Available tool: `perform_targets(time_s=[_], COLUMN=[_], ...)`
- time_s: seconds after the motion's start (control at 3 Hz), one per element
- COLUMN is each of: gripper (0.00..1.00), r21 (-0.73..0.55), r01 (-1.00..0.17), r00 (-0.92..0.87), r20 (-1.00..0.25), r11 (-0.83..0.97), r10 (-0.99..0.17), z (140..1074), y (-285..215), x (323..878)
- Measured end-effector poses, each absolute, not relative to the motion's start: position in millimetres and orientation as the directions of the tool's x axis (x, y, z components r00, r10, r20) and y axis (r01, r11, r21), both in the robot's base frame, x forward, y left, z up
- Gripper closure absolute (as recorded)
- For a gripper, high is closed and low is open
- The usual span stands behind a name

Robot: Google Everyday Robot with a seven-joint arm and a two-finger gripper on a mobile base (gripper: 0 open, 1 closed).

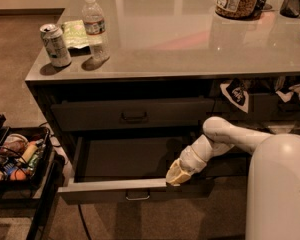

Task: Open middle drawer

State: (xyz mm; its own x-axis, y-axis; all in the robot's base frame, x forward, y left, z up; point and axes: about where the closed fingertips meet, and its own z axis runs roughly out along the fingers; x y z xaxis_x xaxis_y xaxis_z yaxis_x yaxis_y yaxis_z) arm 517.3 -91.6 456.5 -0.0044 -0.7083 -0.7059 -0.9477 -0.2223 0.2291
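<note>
Upper left, a can and a water bottle stand on the desk. Lower centre, the middle drawer stands wide open. Just right of its handle, the pincer sits at the front's top edge; spread or pressed together, I cannot tell.

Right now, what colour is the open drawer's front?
The open drawer is dark grey, camera view; gripper at its front edge.
</note>
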Motion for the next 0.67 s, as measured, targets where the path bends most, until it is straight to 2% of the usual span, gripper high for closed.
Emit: perform_targets(time_s=[0.33,0.67], gripper=[1.00,1.00], r21=[0.296,0.188], r01=[-0.929,-0.952], r00=[-0.052,0.045], r20=[-0.699,-0.697], r11=[-0.223,-0.243], r10=[-0.714,-0.715], z=[463.4,465.9], y=[-96.8,-102.4], x=[500.7,509.0])
